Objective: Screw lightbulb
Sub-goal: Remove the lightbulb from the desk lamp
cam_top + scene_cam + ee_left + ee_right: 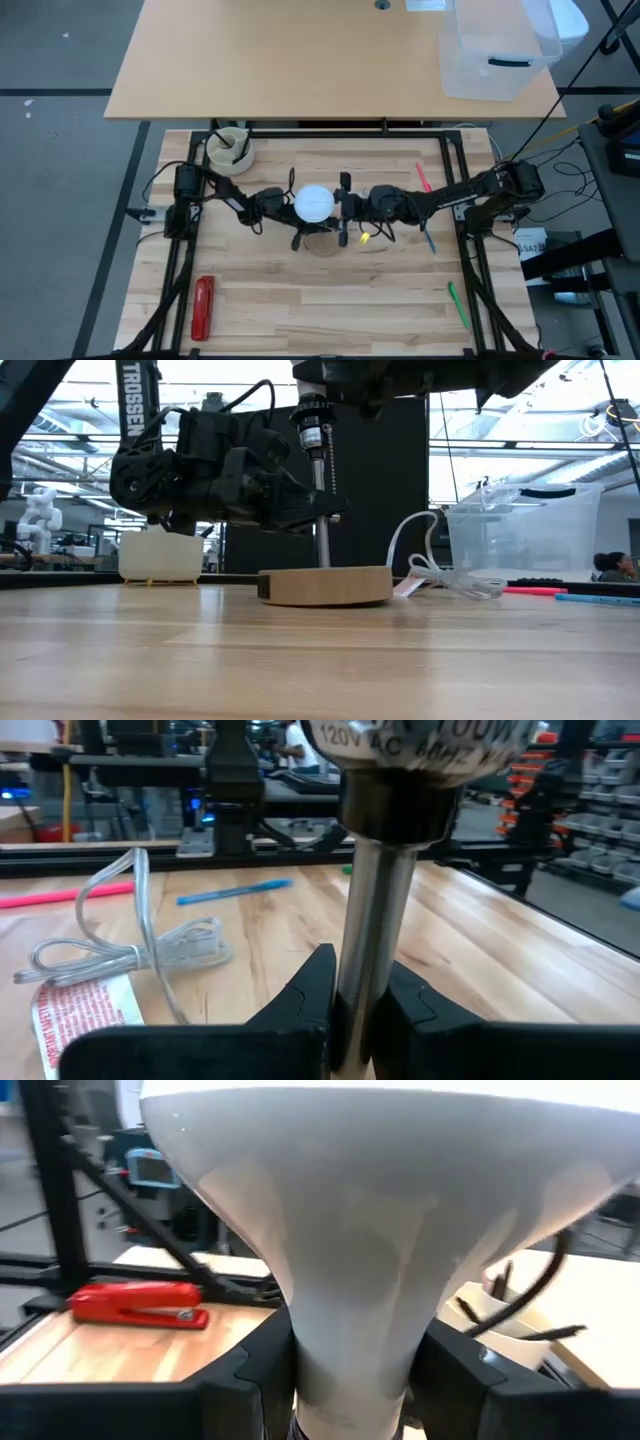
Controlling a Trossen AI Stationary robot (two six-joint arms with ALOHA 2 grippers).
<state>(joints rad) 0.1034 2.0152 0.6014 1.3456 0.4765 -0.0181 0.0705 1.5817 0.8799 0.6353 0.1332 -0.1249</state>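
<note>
Lightbulb [313,203]: mid-surface, atop lamp stem [372,920]. Right gripper [350,1380] jaws clasp its neck; left gripper [355,1010] jaws clamp the stem. Wooden base [325,585] stands well clear of surface edges.

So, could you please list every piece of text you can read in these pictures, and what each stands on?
"TROSSEN": white letters down the arm.
"120V AC": printed on the lightbulb; "60HZ" beside it, "100W" above.
White tag on the clear cord: red print, too blurred to read.
</note>
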